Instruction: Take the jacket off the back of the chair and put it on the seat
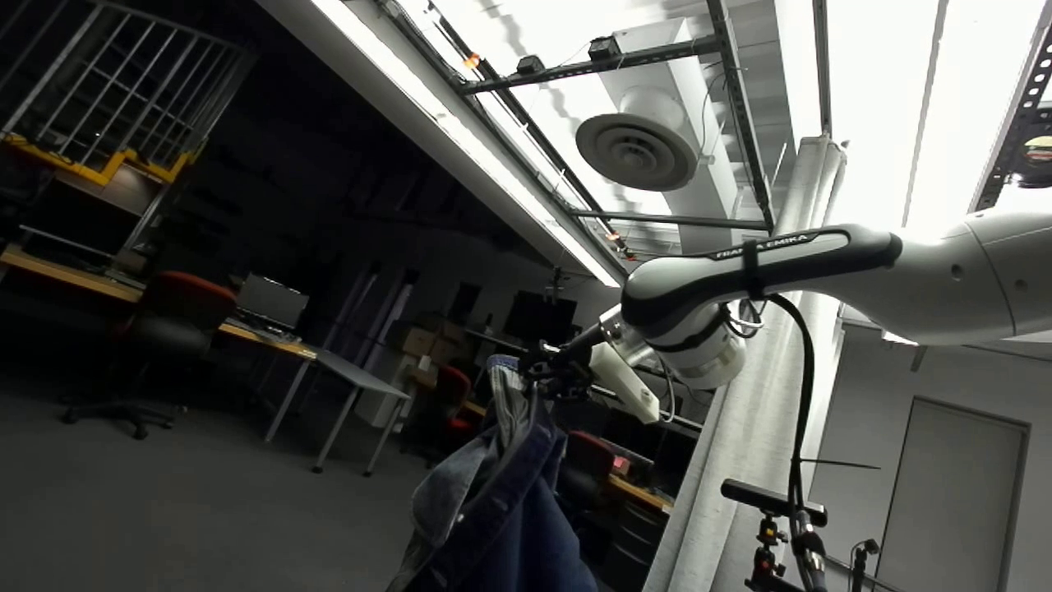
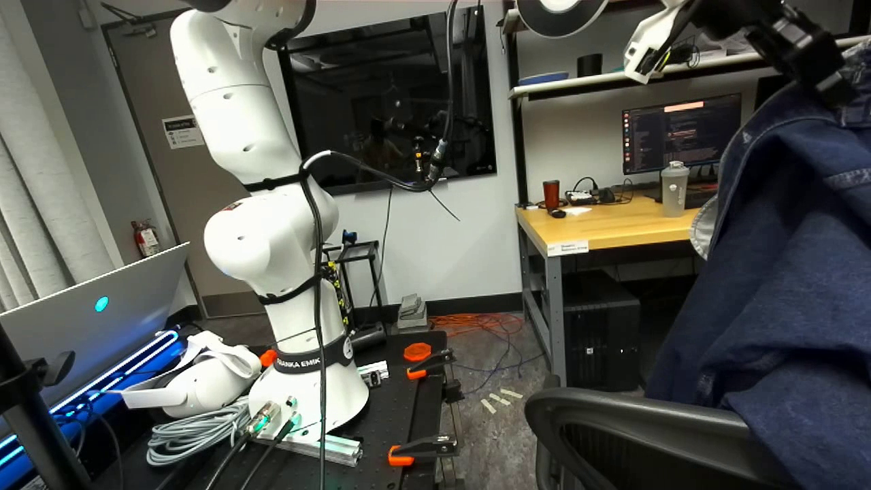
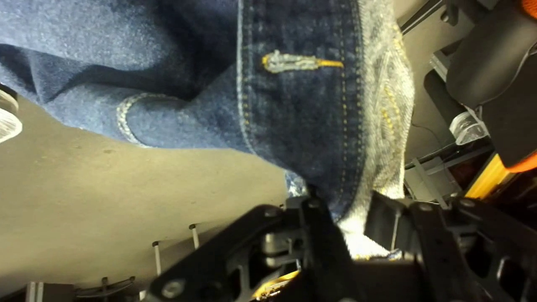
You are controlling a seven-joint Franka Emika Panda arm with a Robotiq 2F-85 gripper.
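Wrist view — dark-blue denim jacket (image 3: 268, 100), rumpled — yellow stitching, pale reverse.

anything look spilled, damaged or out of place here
I see nothing clearly spilled or damaged. The orange cord lies loosely tangled on the floor by the wall, which looks untidy. The jacket is rumpled, but that fits being held by the end effector.

Blue denim jacket (image 3: 218, 107) pinched between two black jaws, seen up close.
The jaws stand at the bottom edge, the lower tip of a dark band (image 3: 298, 121) between them; it carries yellow stitching (image 3: 344, 126) and a buttonhole (image 3: 293, 63). Paler cloth (image 3: 388, 92) borders its right. Lower left, beige floor (image 3: 126, 197) shows past the jacket.
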